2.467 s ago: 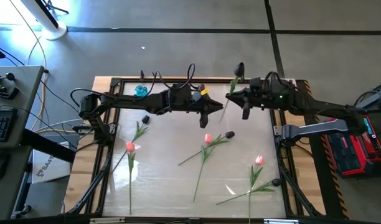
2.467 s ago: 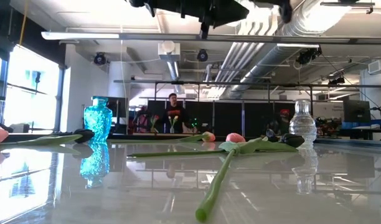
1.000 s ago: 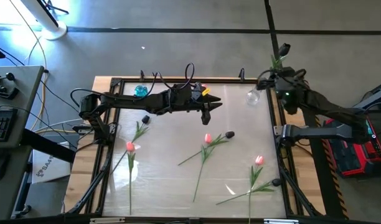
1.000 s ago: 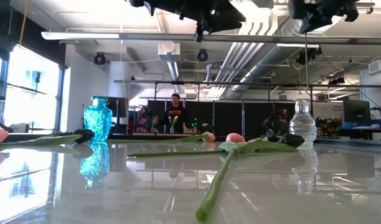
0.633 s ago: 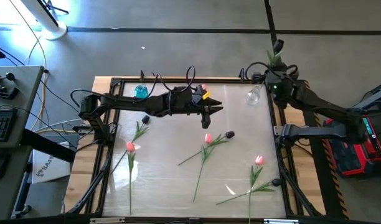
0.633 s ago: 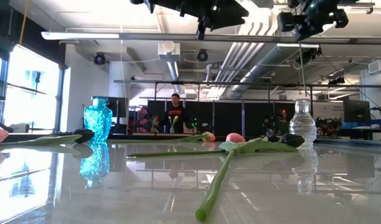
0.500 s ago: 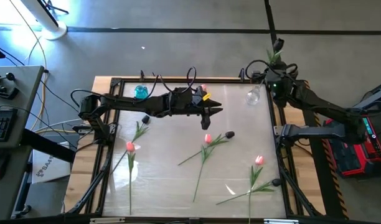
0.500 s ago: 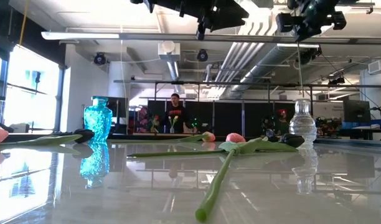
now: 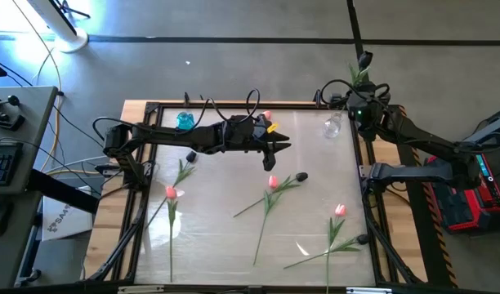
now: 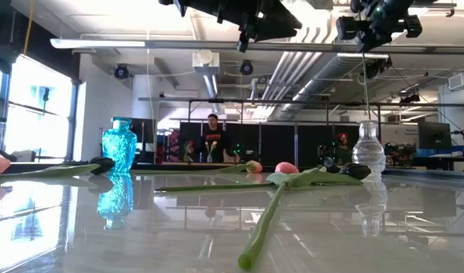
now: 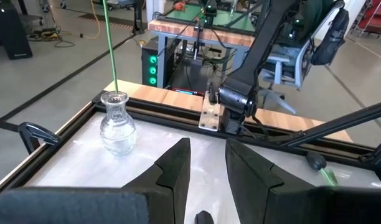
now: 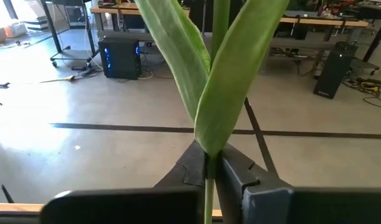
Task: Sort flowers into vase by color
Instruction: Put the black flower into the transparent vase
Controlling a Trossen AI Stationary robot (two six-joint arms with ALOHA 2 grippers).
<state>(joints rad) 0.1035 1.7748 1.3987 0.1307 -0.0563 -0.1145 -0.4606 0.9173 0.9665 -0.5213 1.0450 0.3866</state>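
Hard to tell from above whether the stem tip has entered the clear vase [image 9: 332, 126], but the left wrist view shows the green stem reaching its mouth. That vase sits at the desk's [image 9: 225, 237] far right corner, close to the frame edge. Right tool [image 9: 356, 104] is clamped on a dark tulip [image 9: 363, 60], held upright. Left tool [image 9: 274, 155] hovers mid-desk, fingers slightly apart, empty. Other tulips [image 9: 270, 196] lie scattered across open desk.
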